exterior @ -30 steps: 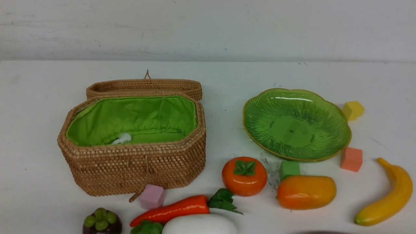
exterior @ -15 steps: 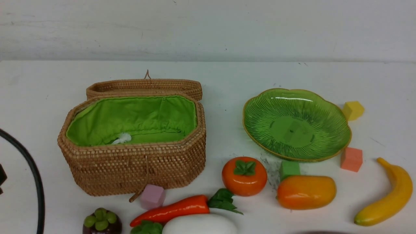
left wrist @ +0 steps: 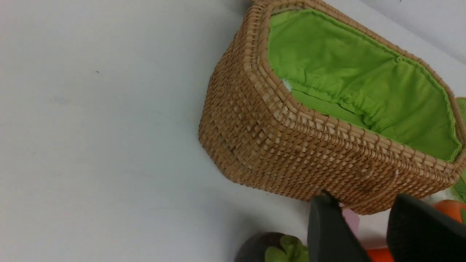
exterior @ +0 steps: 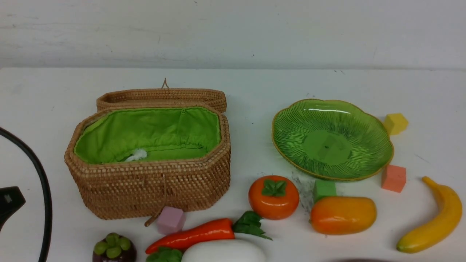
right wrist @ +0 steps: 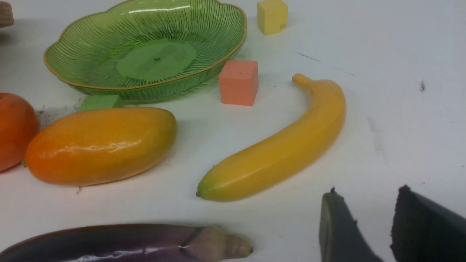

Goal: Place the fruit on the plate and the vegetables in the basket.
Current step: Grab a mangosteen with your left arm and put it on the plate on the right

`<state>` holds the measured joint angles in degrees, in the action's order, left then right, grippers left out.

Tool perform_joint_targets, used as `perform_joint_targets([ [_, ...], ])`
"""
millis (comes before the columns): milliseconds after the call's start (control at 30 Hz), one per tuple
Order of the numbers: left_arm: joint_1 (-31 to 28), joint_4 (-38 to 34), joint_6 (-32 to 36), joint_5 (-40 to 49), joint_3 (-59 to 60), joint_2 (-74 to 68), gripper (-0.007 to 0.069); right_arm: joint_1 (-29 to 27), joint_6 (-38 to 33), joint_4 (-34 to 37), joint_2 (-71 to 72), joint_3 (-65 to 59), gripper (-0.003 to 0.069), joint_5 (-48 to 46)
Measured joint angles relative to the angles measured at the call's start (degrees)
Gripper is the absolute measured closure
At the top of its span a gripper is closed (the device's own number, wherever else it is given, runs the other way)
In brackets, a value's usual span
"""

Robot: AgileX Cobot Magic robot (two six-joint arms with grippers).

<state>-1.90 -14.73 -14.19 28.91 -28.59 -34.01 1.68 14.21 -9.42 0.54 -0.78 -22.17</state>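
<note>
The open wicker basket (exterior: 145, 189) with green lining stands on the left, the green plate (exterior: 331, 140) on the right. In front lie the persimmon (exterior: 273, 197), mango (exterior: 343, 214), banana (exterior: 433, 218), carrot (exterior: 196, 234), white radish (exterior: 224, 251) and mangosteen (exterior: 114, 248). The eggplant (right wrist: 120, 245) shows in the right wrist view, near the banana (right wrist: 284, 145) and mango (right wrist: 102, 145). My left gripper (left wrist: 364, 198) is open and empty high over the table, left of the basket and the mangosteen (left wrist: 269, 249). My right gripper (right wrist: 368, 191) hangs open over bare table beside the banana.
Small cubes lie about: pink (exterior: 170, 220) at the basket's front, green (exterior: 324, 188) and salmon (exterior: 393, 178) by the plate's near rim, yellow (exterior: 395, 123) to its right. The basket's lid (exterior: 162, 96) lies open behind it. A black cable (exterior: 42, 189) curves at the left edge.
The left arm's black cable and then a black part of the arm have come into the front view at its left edge. No fruit, vegetable or cube has moved.
</note>
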Motion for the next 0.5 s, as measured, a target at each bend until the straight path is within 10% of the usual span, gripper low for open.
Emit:
perform_joint_targets([
  [500,9.40,-0.65,5.42,14.92,-7.44,-15.75,0.0386,0.00,0.00,0.00,0.00,0.00,0.0414,0.00],
])
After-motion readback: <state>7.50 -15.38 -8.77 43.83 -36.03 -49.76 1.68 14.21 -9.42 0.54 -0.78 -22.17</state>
